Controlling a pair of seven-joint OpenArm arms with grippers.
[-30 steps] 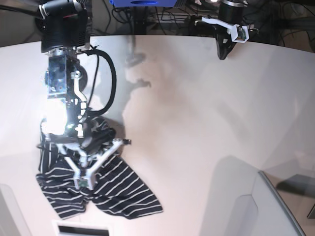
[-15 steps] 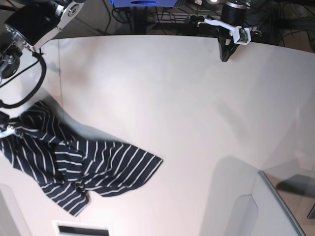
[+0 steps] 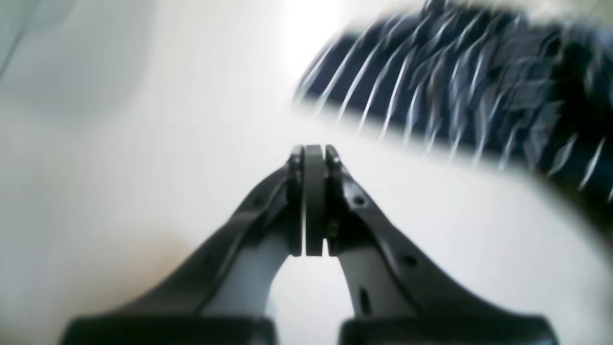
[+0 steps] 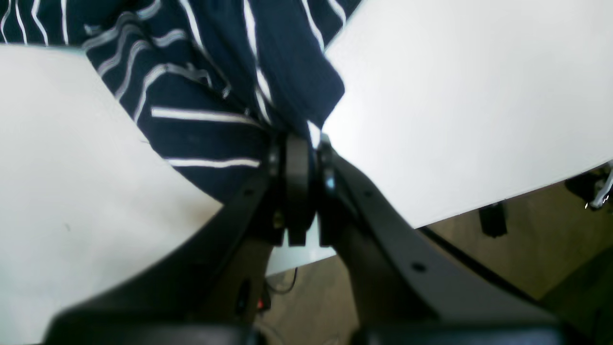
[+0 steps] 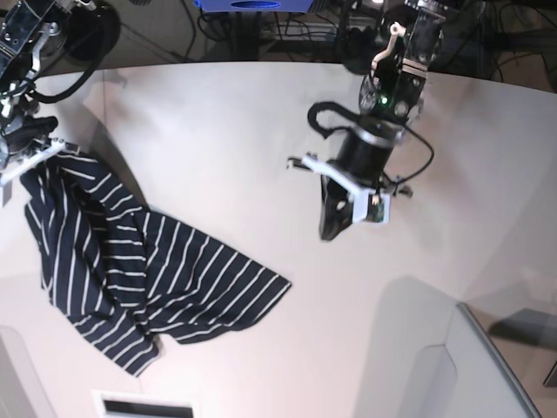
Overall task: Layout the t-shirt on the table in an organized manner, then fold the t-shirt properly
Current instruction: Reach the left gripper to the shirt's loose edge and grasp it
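Note:
The dark navy t-shirt (image 5: 130,270) with thin white stripes lies rumpled on the left of the off-white table (image 5: 261,131), stretched from the far left corner down to the front. My right gripper (image 5: 30,150) is shut on the shirt's upper corner. In the right wrist view the right gripper (image 4: 299,139) pinches a fold of the t-shirt (image 4: 215,72) near the table (image 4: 455,96) edge. My left gripper (image 5: 329,232) hangs shut and empty over the table's middle, right of the cloth. The left wrist view shows the left gripper (image 3: 313,148) closed, with the blurred t-shirt (image 3: 455,86) ahead of it.
A pale grey bin (image 5: 452,357) stands at the front right. A white slotted piece (image 5: 144,406) sits at the front edge below the shirt. Cables and a blue stand (image 5: 252,4) lie behind the curved far edge. Floor (image 4: 479,239) shows past the table's side.
My right gripper has drawn the shirt's corner toward the far left, spreading the cloth out. My left arm has swung from the far edge down over the table's middle.

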